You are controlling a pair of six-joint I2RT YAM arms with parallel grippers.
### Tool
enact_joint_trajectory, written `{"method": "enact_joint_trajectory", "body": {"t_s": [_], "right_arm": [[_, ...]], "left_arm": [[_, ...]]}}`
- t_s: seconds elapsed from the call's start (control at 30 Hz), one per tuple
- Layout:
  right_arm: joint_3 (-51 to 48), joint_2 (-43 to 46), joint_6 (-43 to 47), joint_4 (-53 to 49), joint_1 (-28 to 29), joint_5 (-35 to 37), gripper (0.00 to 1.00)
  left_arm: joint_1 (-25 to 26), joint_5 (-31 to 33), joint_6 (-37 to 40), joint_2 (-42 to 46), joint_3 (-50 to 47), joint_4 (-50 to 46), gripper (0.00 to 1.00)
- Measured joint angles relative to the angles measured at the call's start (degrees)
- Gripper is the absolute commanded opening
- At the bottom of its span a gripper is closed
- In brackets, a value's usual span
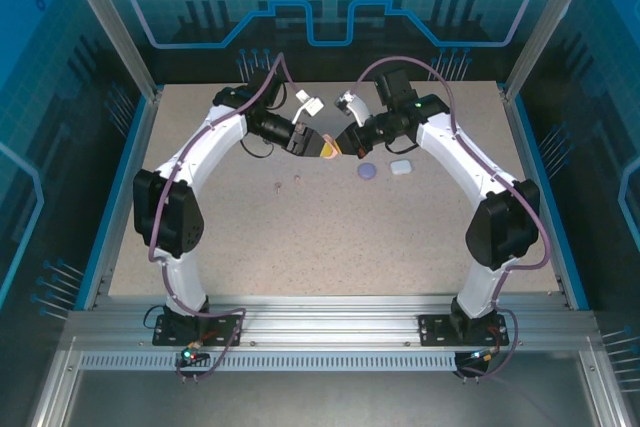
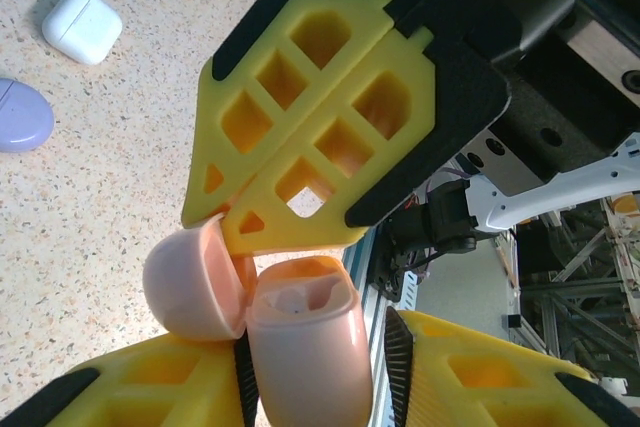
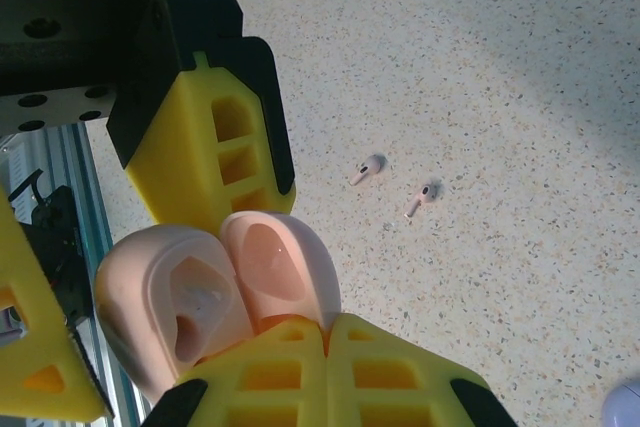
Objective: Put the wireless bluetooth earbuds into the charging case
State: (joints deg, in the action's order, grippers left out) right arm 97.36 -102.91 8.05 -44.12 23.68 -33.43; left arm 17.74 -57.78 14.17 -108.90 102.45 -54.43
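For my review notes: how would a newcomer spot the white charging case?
On the speckled table, two closed cases lie side by side beside the right arm. The white case is the right-hand one, squarish with rounded corners; the purple case beside it is a flat oval.

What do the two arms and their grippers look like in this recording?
Both the left arm and right arm have white links with black joint housings, and a purplish cable loops along each. The left gripper and right gripper carry yellow wedge-shaped fingers with box-like cut-outs, backed by black plates. The left one's fingers have ribbed black pads.
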Motion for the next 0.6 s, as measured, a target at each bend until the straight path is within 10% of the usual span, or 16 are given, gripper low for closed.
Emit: {"method": "enact_joint_trajectory", "body": {"t_s": [0.33, 0.6], "right_arm": [[0.2, 0.0, 0.2, -0.5, -0.1, 0.2, 0.00], [0.5, 0.0, 0.8, -0.7, -0.1, 0.5, 0.00]], "left_arm": [[-0.1, 0.0, 1.1, -0.9, 1.0, -1.2, 0.24], [-0.2, -0.9, 1.9, -1.0, 1.4, -1.7, 0.54]]}}
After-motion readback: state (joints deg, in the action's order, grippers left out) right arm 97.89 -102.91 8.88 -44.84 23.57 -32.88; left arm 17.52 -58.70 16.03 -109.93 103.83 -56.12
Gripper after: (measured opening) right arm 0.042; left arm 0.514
